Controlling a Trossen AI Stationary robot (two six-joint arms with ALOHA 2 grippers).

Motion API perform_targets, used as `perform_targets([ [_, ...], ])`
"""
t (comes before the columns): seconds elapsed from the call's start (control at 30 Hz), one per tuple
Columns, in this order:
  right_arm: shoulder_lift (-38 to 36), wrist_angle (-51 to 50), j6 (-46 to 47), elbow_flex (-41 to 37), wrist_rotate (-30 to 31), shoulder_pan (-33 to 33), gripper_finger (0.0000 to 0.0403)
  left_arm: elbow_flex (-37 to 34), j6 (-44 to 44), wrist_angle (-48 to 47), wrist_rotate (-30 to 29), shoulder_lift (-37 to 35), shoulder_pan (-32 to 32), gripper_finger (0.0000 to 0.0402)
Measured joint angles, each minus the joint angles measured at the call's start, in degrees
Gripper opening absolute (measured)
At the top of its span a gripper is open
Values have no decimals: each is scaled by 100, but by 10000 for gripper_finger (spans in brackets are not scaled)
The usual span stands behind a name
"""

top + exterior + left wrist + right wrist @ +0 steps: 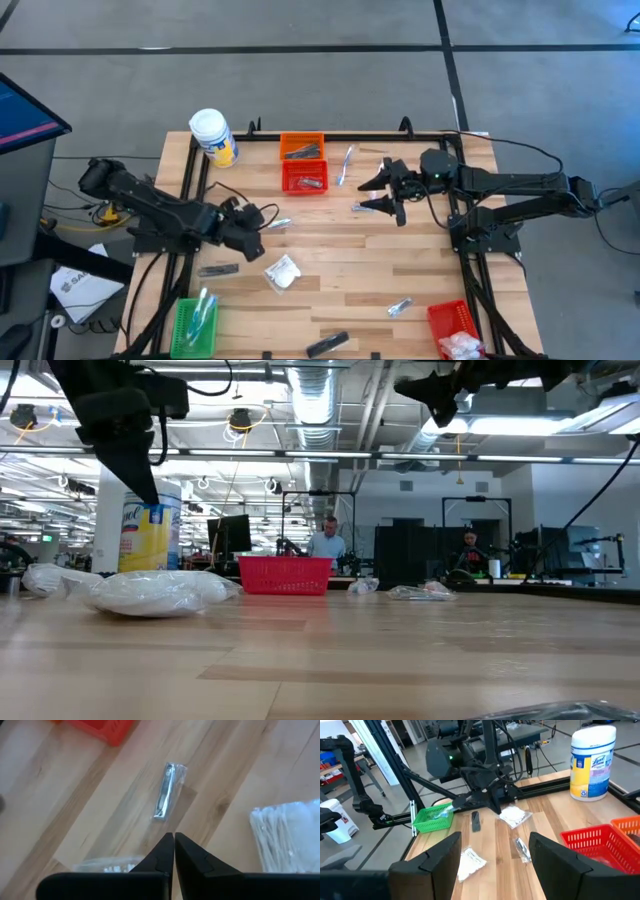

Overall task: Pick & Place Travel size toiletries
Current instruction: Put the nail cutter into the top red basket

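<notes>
Above the bare wood left of centre, the left claw [262, 228] hangs with its fingers pressed together, holding nothing; just ahead of it lies a foil sachet [165, 791] flat on the surface [400, 270]. The right claw [385, 193] hovers across the surface near the red basket [305, 177], its fingers spread about halfway and empty. Some toiletries already sit in the green basket [195, 325], the orange basket [302, 147] and a second red basket [455, 330] at the near right corner. By my reckoning, sorting is partly done: a white packet [282, 272], dark tubes [218, 269] and other sachets remain loose. The white jar [592, 762] reads "Lysol".
</notes>
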Motion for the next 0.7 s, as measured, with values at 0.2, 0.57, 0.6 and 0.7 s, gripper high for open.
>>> perform_targets([
  [0.2, 0, -333, 88, 0, -2, 0, 225, 0, 45, 722, -229, 207, -31, 10],
  [0.57, -152, -845, 237, 2, -22, -11, 225, 0, 594, 1599, -344, 252, -31, 11],
  [0.6, -222, -852, 237, 0, -22, -17, 225, 0, 596, 1654, -397, 252, -31, 11],
  [0.7, -529, -801, 195, -3, -20, -16, 225, 0, 587, 1716, -504, 252, -31, 12],
])
